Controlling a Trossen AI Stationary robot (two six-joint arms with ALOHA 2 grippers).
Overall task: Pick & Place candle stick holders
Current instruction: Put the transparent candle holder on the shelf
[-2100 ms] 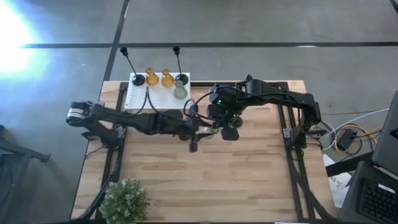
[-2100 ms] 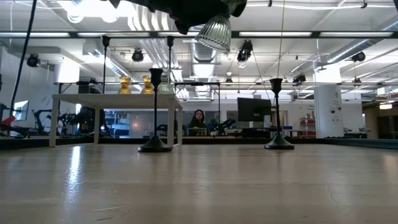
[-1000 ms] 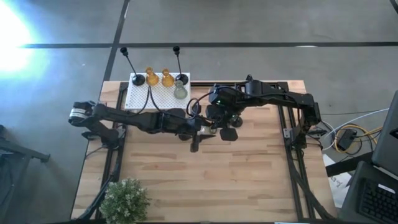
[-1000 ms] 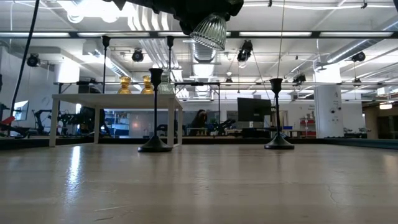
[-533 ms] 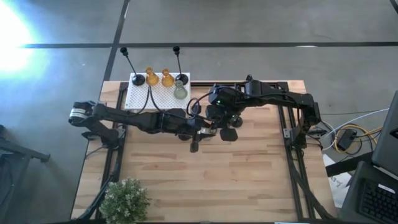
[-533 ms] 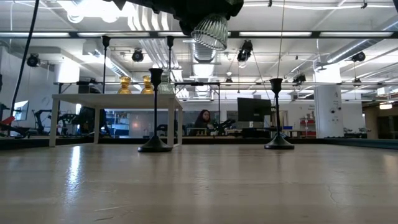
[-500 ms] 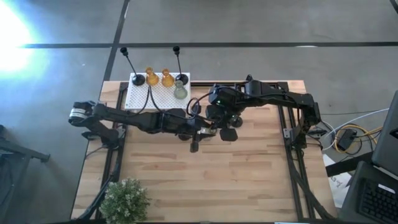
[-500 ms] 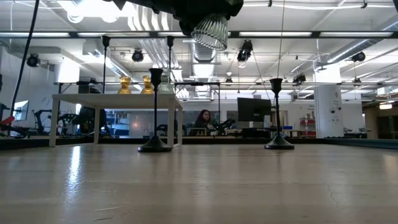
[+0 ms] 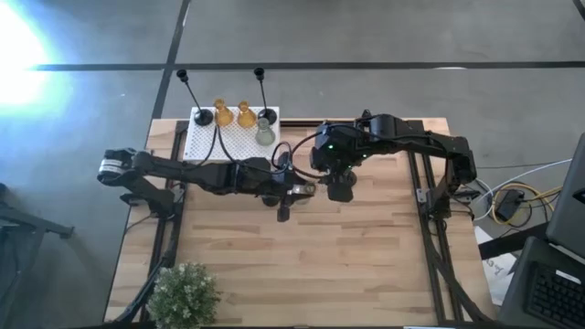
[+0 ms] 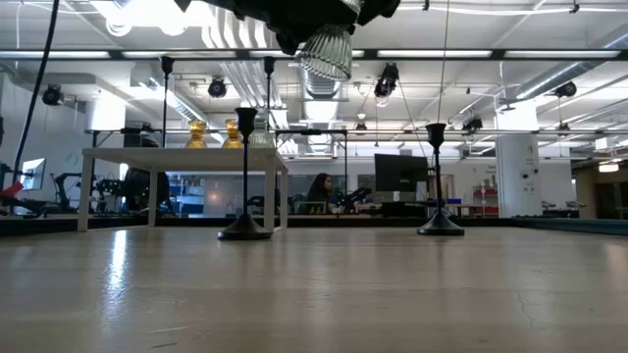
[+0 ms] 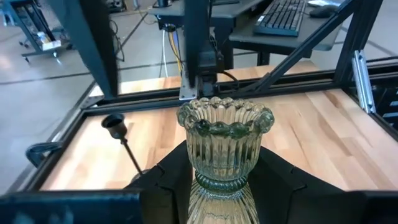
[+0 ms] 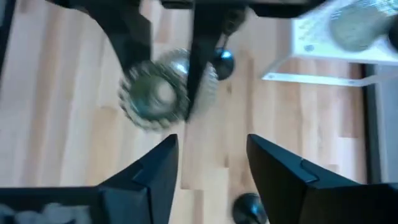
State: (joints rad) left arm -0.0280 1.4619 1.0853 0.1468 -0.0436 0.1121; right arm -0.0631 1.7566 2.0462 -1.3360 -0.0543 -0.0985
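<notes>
Holding a pale green glass holder [image 11: 224, 146] up in the air over the middle of the table [image 9: 366, 265] — that's the left gripper [image 11: 214, 186], fingers clamped on the lower part of it. The ribbed cup with the scalloped rim points up, so its long axis runs across the gripper. From the low camera the holder [image 10: 327, 51] hangs base-down and a bit tilted, well clear of the wood.

The right gripper [image 12: 211, 165] sits just beside it with its fingers spread and nothing between them; in its own view the glass shows rim-on, off past the fingertips.

Looks like a handover to me, so what matters is that the left arm has it and the white box [image 9: 228, 139] at the back edge, with two amber holders [image 9: 233, 113], another green one and two black ones, is on the left arm's side too. Two black stick holders [image 10: 244, 227] stand on the wood.
</notes>
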